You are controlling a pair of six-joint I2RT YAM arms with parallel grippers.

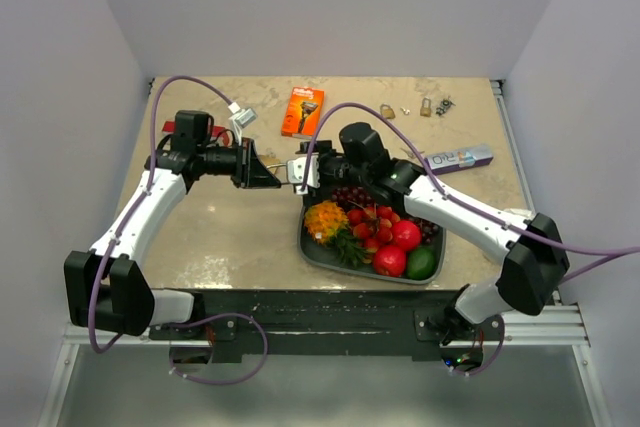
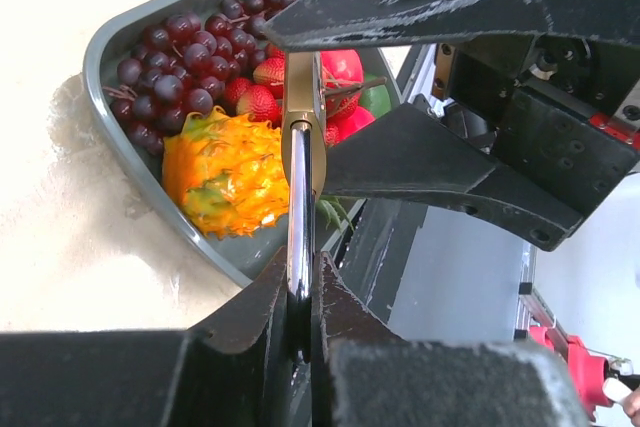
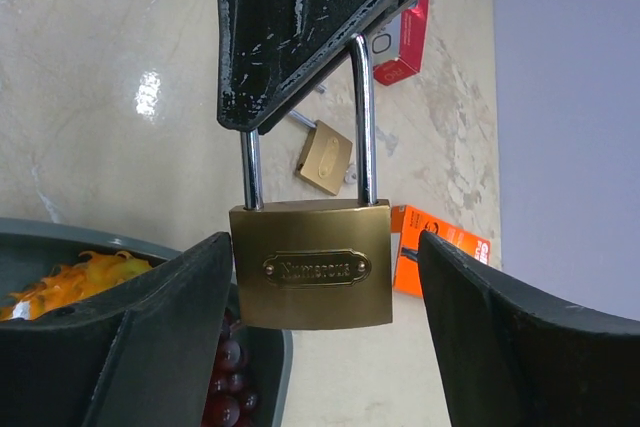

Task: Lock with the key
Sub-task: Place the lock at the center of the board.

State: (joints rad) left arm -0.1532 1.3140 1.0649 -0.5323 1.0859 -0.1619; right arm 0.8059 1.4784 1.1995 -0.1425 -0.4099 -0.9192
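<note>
Looking down from the top camera, I see my left pincer [image 1: 268, 175] and my right pincer [image 1: 298, 171] meeting tip to tip above the beige stone-patterned bench [image 1: 220, 237], just left of the grey plastic tray [image 1: 312, 247] of fruit. What sits between the tips is too small to tell from here. An orange card package [image 1: 302, 110] lies further back, and a white tube [image 1: 460, 158] lies to the right.

From my left wrist camera, my left pincer is clamped shut on the chrome shackle [image 2: 298, 217] of the brass padlock [image 2: 302, 97], which I see edge-on and held in the air above the tray. Dark purple grapes [image 2: 165, 67], red strawberries [image 2: 262, 97] and a yellow-orange spiky fruit [image 2: 225, 172] fill the tray below it. The black fingers [image 2: 430, 162] of my right pincer reach in on both sides of the lock's body.

From my right wrist camera, the padlock hangs upright with its engraved plate facing me. Both shackle legs run down to the top of the body. My right pincer stands open around the body. One finger [image 3: 150, 337] is right at its left edge, and the other finger stands clear of its right edge. A second, smaller brass padlock [image 3: 325, 157] lies on the bench behind, near a red box [image 3: 405, 47].
</note>
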